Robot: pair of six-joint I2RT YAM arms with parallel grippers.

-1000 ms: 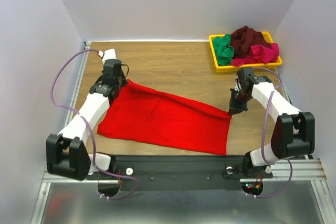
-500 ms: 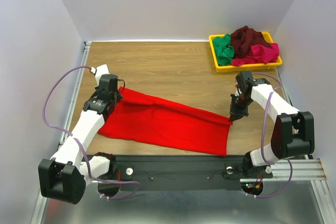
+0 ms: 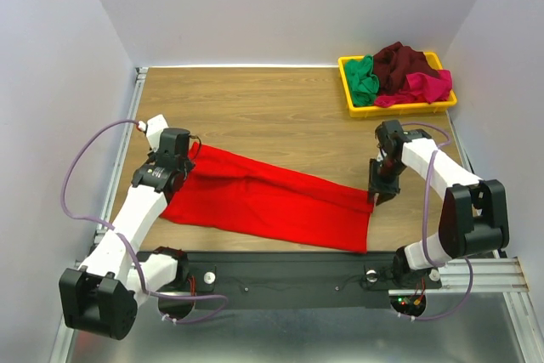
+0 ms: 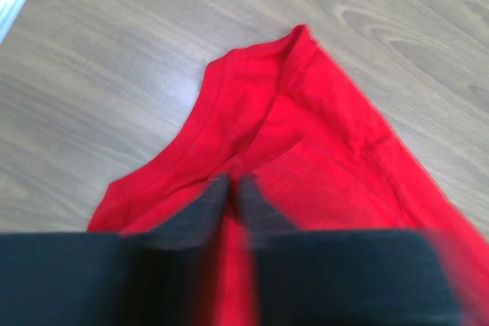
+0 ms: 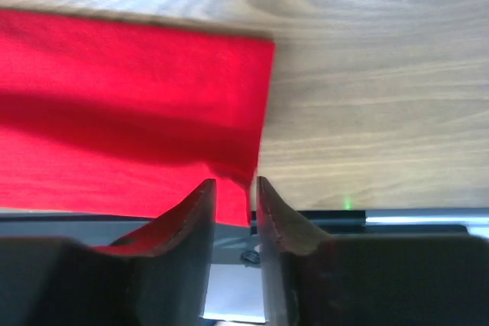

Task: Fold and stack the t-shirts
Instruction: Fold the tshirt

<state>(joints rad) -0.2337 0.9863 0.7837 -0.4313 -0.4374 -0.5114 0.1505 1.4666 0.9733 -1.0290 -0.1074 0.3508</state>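
Note:
The bright red t-shirt (image 3: 263,201) lies as a long slanted band across the near part of the wooden table. My left gripper (image 3: 186,155) is opening at its far left corner, near the collar; the left wrist view shows the jaws (image 4: 233,183) slightly apart over red cloth (image 4: 321,112). My right gripper (image 3: 375,195) is opening at the shirt's right corner, with a fold of red cloth (image 5: 130,74) hanging between its fingers (image 5: 235,185). The green (image 3: 364,78), dark maroon (image 3: 399,61) and magenta-pink (image 3: 427,87) t-shirts lie crumpled in the tray.
The yellow tray (image 3: 399,109) stands at the far right corner of the table. The black mounting rail (image 3: 280,265) runs along the near edge just below the shirt. White walls enclose the left, back and right sides.
Both grippers have moved toward the near edge, pulling the shirt's far edge with them. The red band is narrower now and lies closer to the front.

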